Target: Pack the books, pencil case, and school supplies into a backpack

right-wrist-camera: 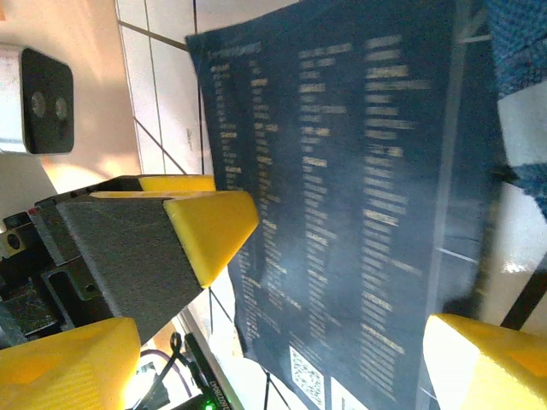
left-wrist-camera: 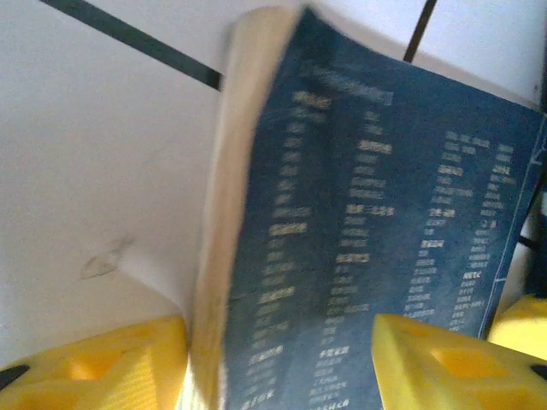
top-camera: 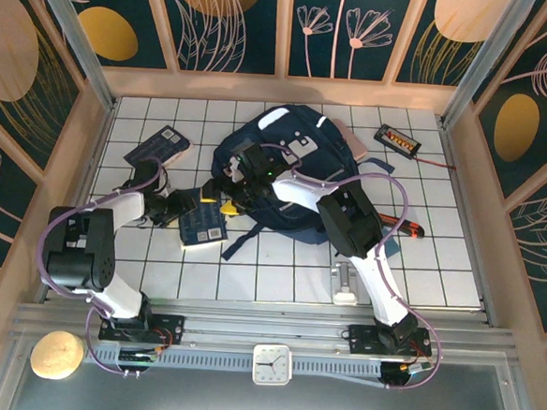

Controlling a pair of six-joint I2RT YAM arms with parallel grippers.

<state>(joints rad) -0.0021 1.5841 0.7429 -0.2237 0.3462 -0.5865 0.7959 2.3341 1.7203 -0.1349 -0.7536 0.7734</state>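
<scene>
**Left gripper** point(left-wrist-camera: 278, 333): the yellow fingers point(left-wrist-camera: 102, 371) are seen standing partly apart, with the page edge of the dark-covered book point(left-wrist-camera: 385, 213) between them. The page block lies just beside the 7 o'clock finger. The 5 o'clock finger is seen over the printed cover. Whether the pads press on the book cannot be told, as the picture is blurred. White tile point(left-wrist-camera: 85, 171) with a dark grout line is noted behind the book at 10 o'clock.

**Right gripper** point(right-wrist-camera: 280, 329): the jaws are spread wide and nothing is clasped. The same cover, with columns of pale print and a code square toward 6 o'clock, is seen across the gap between the fingertips. A finger of the left gripper is seen entering from 9 o'clock, its yellow tip over the cover's edge.

**Overhead:**
- The book is found on the tiled table point(top-camera: 287, 281), at 7 o'clock of the backpack point(top-camera: 303, 184) and close against its edge.
- It is approached by the left gripper from 9 o'clock and by the right gripper from 1 o'clock, across the backpack.
- The pink pencil case point(top-camera: 350, 140) is noted at the backpack's 2 o'clock, partly hidden by it.
- The notebook point(top-camera: 160, 146) is seen at 10 o'clock, apart from the backpack.
- The orange-and-black tool point(top-camera: 405, 226) lies at 4 o'clock.
- The black gadget point(top-camera: 397, 139) with its red wire lies at 2 o'clock, beyond the pencil case.
- A silver piece point(top-camera: 346, 285) is noted at 5 o'clock.
</scene>
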